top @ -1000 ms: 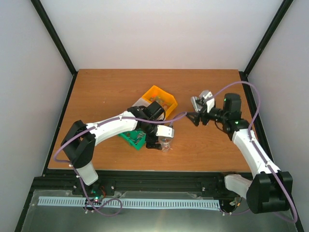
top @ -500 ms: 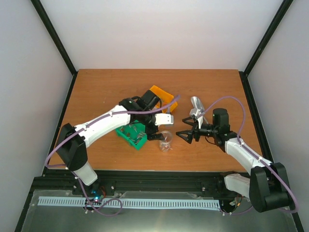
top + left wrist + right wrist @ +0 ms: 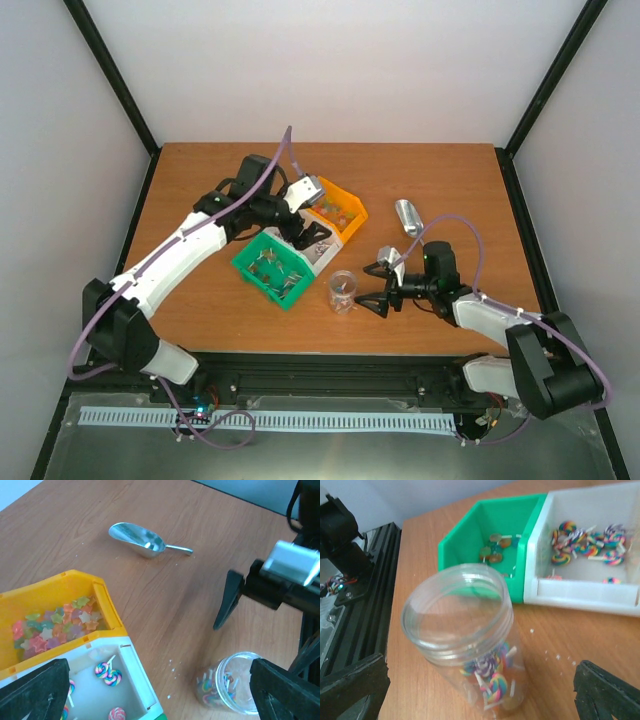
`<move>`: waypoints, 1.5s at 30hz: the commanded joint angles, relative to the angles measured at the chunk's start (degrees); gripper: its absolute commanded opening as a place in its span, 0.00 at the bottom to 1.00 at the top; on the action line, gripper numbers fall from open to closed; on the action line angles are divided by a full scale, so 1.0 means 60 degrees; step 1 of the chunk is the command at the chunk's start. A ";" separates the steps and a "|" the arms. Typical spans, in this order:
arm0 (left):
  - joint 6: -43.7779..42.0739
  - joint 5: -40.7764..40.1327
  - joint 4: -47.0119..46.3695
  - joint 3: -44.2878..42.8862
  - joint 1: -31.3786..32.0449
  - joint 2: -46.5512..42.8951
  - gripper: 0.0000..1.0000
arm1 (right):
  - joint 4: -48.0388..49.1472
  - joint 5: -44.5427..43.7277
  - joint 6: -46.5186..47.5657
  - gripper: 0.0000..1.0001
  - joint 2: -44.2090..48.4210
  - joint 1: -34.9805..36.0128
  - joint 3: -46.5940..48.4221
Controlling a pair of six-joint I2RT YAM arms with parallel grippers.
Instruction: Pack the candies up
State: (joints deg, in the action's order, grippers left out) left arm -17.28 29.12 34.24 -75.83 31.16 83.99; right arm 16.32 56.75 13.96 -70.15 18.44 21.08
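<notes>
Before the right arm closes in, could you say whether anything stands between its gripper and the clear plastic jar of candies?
Nothing visible does. The open right gripper faces the small clear plastic jar of candies directly; the green plastic bin and white plastic bin sit beyond it.

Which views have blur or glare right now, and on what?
Right wrist: the near clear jar and the candies in it are soft, and the white bin reads very bright. Left wrist: mostly sharp, with a bright highlight on the metal scoop. Top external: even light, faint shadows on the table, no glare.
</notes>
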 commanded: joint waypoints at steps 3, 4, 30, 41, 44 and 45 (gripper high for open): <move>0.0308 0.0344 0.0512 -0.0781 -0.0063 0.0215 1.00 | 0.2091 -0.0282 0.0191 1.00 -0.0780 0.0427 -0.0642; 0.0209 0.0280 0.0304 -0.0551 -0.0066 0.0038 1.00 | 0.2216 -0.0484 0.0268 1.00 -0.0876 0.0622 -0.0681; -0.3593 0.0448 -0.0011 0.2502 0.1902 -0.0383 0.82 | 0.7304 -0.2420 0.0340 0.76 -0.3798 0.2430 -0.1103; -0.2845 -0.0360 -0.1004 0.2582 0.2336 0.0215 0.82 | 0.8167 -0.2533 0.0073 0.64 -0.4426 0.2716 -0.1149; -0.2588 -0.0277 -0.1419 0.2660 0.2344 0.0236 0.83 | 0.8160 -0.2595 0.0058 0.62 -0.4442 0.2750 -0.1152; -0.2610 -0.0268 -0.1428 0.2720 0.2356 0.0235 0.84 | 0.8144 -0.2620 0.0061 0.62 -0.4430 0.2756 -0.1160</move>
State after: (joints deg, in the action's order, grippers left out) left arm -34.94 27.42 29.39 -59.72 44.71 85.17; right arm 61.32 41.69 14.15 -96.09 34.09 14.57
